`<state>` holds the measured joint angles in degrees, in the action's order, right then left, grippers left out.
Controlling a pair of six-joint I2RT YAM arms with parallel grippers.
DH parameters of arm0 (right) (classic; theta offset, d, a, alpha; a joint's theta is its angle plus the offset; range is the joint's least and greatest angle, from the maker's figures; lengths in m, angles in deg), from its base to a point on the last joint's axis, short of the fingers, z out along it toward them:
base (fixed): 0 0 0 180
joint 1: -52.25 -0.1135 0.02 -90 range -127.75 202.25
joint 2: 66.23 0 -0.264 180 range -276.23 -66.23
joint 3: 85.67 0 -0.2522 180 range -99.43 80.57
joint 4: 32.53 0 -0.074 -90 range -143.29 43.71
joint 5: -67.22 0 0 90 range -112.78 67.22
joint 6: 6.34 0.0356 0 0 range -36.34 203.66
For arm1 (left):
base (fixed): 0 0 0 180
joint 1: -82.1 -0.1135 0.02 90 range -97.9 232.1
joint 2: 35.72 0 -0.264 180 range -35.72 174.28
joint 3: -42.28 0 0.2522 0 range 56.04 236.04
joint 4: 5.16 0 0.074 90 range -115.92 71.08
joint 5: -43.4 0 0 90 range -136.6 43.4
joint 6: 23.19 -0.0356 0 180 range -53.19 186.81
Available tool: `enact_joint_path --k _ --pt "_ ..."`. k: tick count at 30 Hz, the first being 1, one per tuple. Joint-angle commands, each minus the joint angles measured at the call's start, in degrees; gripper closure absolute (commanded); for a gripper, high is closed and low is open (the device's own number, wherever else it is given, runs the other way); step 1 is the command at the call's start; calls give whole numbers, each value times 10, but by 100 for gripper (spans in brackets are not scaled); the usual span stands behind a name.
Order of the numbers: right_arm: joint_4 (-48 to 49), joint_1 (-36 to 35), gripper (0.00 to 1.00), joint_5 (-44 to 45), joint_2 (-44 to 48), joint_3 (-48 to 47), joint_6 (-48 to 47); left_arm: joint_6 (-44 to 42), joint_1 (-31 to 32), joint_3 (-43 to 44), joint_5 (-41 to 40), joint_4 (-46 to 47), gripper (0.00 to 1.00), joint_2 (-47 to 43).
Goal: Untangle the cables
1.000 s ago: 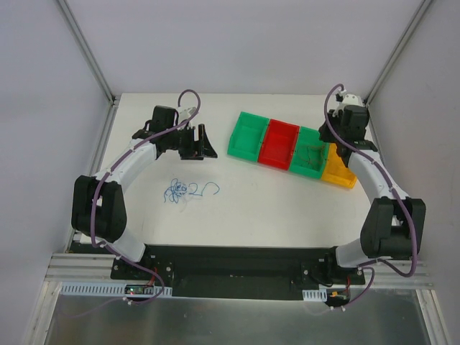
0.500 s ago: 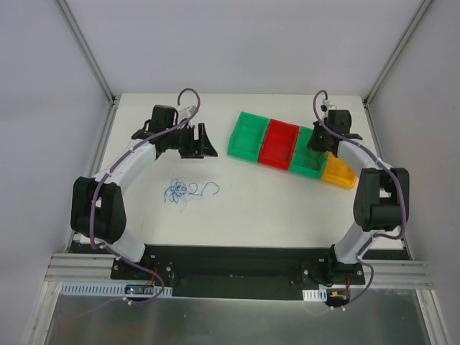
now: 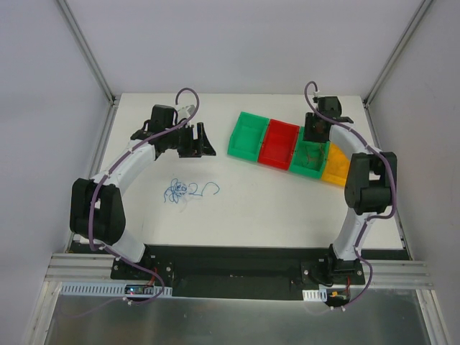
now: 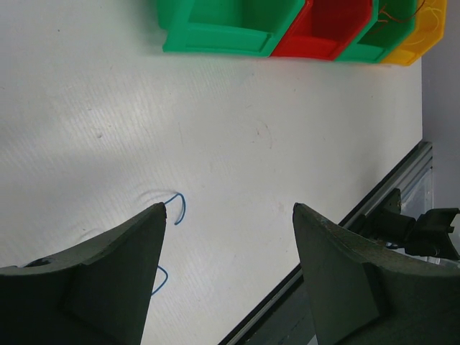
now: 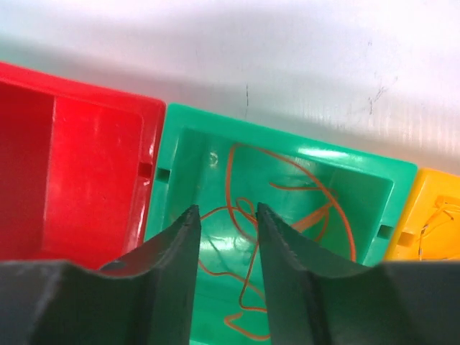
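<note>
Jaws apart above wiry orange cables [image 5: 316, 214]

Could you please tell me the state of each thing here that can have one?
Left gripper: open, empty.
Right gripper: slightly open over the right green bin.
Cable tangle: knotted, on the table.
Orange cable: loose in the right green bin.
Left green bin: empty.
Red bin: empty.
Yellow bin: holds thin wire.

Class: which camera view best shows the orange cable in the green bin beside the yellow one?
Right wrist: the orange cable loops clearly across the green bin, close up. Top external shows only a faint dark squiggle there; left wrist catches just the bin's edge at the frame's top.
</note>
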<state>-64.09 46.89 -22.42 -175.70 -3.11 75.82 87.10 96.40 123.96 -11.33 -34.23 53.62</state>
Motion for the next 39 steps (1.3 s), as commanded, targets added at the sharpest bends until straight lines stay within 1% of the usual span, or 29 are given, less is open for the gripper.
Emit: enact_joint_path --k 1,3,7,10,13,16,19,21,22,23,24,25,26,28,30,32,34,36,39 --pt "-35 -11 55 8 36 6 -9 -11 5 3 -11 5 30 -16" --pt "-32 -15 49 21 67 21 -14 -10 5 4 -6 5 30 -15" --pt "-29 -16 45 46 115 52 -17 -5 5 2 4 5 30 -24" --pt "-7 -22 42 53 152 85 -18 -10 5 -1 -9 5 29 -43" --pt "8 -44 38 68 179 99 -13 -10 5 -8 -35 5 29 -61" --pt "26 -96 34 76 200 110 -15 6 -1 -25 -87 11 29 -93" --pt "84 -189 31 62 222 145 -23 17 -3 -47 -140 21 29 -129" --pt "133 -246 29 41 225 172 -2 26 -5 -59 -181 25 28 -148" --pt "164 -273 29 30 221 188 20 33 -6 -63 -202 25 28 -159" --pt "195 -293 29 30 217 202 61 45 -8 -67 -226 22 26 -166" --pt "228 -314 28 40 211 219 112 65 -12 -70 -246 17 22 -175" --pt "259 -334 28 44 206 239 170 89 -21 -76 -258 9 13 -182" --pt "299 -347 28 33 197 258 224 115 -31 -86 -259 2 7 -197" --pt "396 -382 27 17 169 297 299 151 -57 -110 -239 -5 3 -216" --pt "474 -423 27 3 126 307 317 164 -80 -139 -228 -13 3 -234" --pt "486 -454 28 -52 80 281 289 168 -96 -171 -223 -17 5 -247" --pt "490 -472 30 -97 45 260 280 165 -110 -204 -200 -17 7 -251" --pt "522 -489 30 -106 23 265 285 156 -124 -219 -160 -15 11 -248" --pt "530 -509 30 -94 -5 264 309 132 -125 -227 -122 -16 13 -234"
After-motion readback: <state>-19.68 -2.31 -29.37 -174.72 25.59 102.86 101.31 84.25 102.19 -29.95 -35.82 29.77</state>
